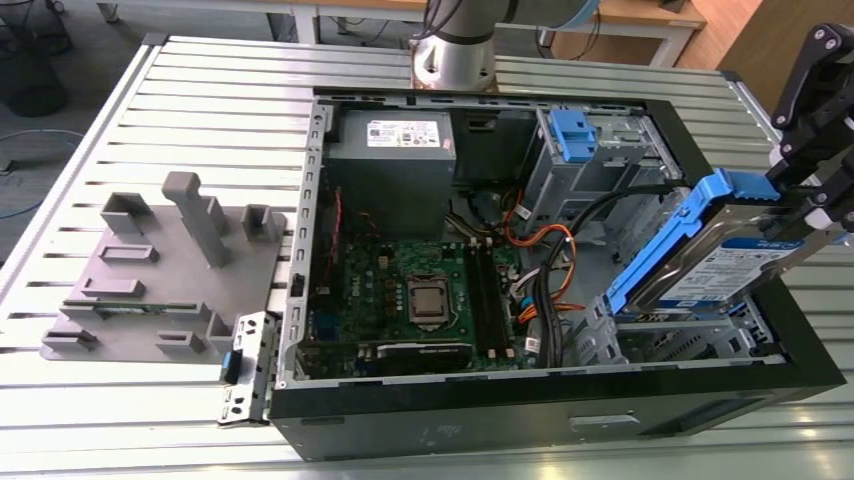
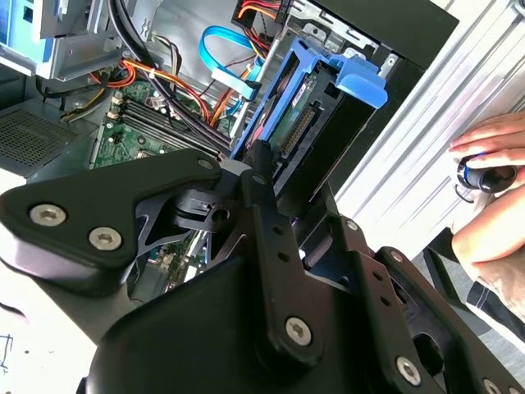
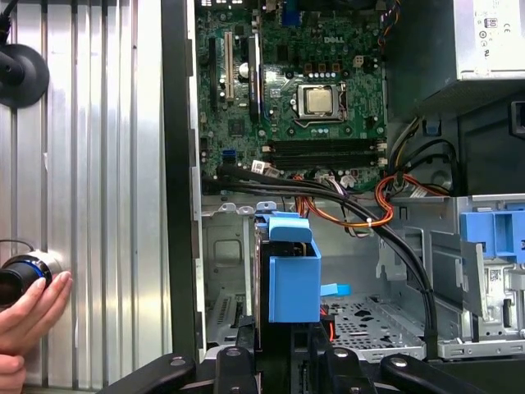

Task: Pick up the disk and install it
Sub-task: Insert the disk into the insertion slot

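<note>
The disk is showing silver metal with a white-and-blue label, framed by a bright blue bracket (the same blue is appearing on its end tab in both wrist views). The gripper is looking plain black. The motherboard is showing dark green, crossed by orange, red and black cables. The computer case is presenting black walls, and the fixture block is sitting pale grey on the ribbed silver table.

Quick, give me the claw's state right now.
Claw: shut on the disk, holding it tilted over the open computer case.
</note>
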Controlling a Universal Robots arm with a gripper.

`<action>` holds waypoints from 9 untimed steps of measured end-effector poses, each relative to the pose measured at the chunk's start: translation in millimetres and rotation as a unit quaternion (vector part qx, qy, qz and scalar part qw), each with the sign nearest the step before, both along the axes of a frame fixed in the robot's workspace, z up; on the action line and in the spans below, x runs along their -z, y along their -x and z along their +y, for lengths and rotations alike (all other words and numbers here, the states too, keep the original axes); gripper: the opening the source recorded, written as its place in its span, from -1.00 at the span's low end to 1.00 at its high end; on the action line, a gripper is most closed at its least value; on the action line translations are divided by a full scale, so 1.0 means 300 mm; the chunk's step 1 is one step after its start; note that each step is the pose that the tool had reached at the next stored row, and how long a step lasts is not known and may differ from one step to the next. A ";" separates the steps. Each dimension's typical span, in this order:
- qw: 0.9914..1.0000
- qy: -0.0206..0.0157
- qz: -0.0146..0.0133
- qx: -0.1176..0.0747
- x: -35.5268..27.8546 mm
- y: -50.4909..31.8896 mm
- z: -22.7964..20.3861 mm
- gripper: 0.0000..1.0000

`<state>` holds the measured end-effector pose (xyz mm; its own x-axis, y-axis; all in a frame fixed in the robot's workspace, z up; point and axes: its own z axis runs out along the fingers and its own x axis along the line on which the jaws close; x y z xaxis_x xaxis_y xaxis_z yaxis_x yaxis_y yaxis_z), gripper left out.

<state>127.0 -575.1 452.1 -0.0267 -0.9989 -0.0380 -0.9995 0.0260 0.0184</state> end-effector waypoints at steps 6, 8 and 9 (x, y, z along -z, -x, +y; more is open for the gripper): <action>1.000 0.000 0.000 0.000 0.000 -0.002 0.000 -0.31; 1.000 0.000 0.000 0.000 0.000 -0.002 0.000 -0.31; 1.000 0.000 0.000 0.000 0.000 -0.003 0.000 -0.31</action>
<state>127.8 -575.1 452.1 -0.0266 -0.9989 -0.0381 -0.9995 0.0259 0.0184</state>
